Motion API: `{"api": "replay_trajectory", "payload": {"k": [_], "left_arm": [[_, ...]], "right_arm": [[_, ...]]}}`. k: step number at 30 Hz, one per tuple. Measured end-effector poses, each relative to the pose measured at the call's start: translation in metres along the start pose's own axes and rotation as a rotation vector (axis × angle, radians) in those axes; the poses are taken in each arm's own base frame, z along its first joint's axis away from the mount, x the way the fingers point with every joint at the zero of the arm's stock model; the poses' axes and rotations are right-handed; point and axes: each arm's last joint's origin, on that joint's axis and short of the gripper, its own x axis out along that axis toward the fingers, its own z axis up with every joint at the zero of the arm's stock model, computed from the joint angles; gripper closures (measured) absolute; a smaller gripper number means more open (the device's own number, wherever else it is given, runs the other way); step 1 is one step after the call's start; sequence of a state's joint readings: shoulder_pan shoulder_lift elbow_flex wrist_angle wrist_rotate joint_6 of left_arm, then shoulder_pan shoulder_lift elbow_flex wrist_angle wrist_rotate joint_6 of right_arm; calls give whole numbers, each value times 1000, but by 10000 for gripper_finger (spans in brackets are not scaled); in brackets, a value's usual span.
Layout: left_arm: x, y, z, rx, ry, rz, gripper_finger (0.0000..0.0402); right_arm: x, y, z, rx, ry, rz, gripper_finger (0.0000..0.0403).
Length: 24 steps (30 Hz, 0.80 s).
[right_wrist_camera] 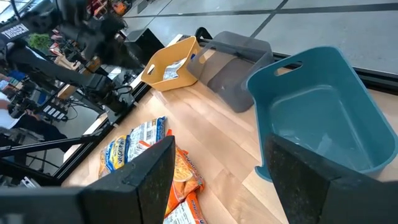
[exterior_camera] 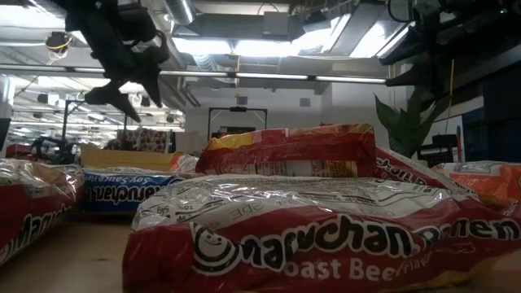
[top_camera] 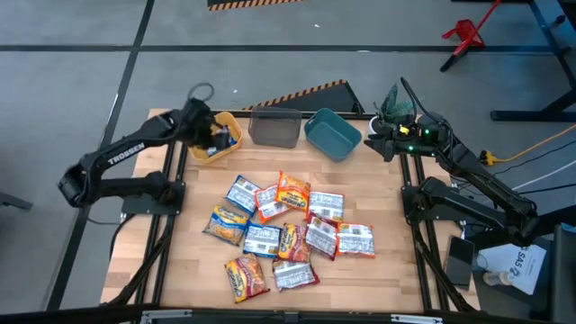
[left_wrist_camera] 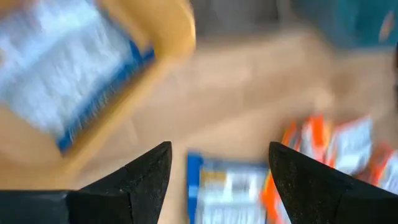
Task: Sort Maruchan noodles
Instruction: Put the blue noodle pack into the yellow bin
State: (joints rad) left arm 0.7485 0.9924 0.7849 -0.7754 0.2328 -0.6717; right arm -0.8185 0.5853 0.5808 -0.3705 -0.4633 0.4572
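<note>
noodles [top_camera: 286,232]: flat blue, orange, red packets heaped mid-table | left tool [top_camera: 205,126]: agape, empty | right tool [right_wrist_camera: 217,180]: agape, empty

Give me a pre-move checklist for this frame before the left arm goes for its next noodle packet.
1. Left gripper empty with fingers apart, above the yellow bin: ok.
2. Blue-white packet lying inside the yellow bin: ok.
3. Right gripper open and empty, near the teal bin, away from the pile: ok.
4. Grey bin and teal bin upright at the table's far edge: ok.
5. Packets left on the table, several overlapping: not ok for a clean single pick.
6. Contents of the grey bin: none.
</note>
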Motion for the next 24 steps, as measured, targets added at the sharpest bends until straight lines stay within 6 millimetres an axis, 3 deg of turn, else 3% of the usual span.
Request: {"api": "replay_trajectory", "payload": {"k": [3, 7, 13, 17, 24], "left_arm": [[13, -4, -26, 61, 118, 51, 141], [31, -5, -51, 89, 131, 95, 141], [50, -10, -70, 78, 106, 20, 141], [59, -2, -82, 87, 97, 71, 141], [73, 4, -94, 62, 89, 14, 141]], "right_arm": [[0, 0, 0, -4, 0, 0, 169], [0, 0, 0, -17, 0, 0, 169], [0, 0, 0, -18, -1, -1, 169], [0, 0, 0, -18, -1, 0, 169], [0, 0, 0, -19, -1, -1, 169]]}}
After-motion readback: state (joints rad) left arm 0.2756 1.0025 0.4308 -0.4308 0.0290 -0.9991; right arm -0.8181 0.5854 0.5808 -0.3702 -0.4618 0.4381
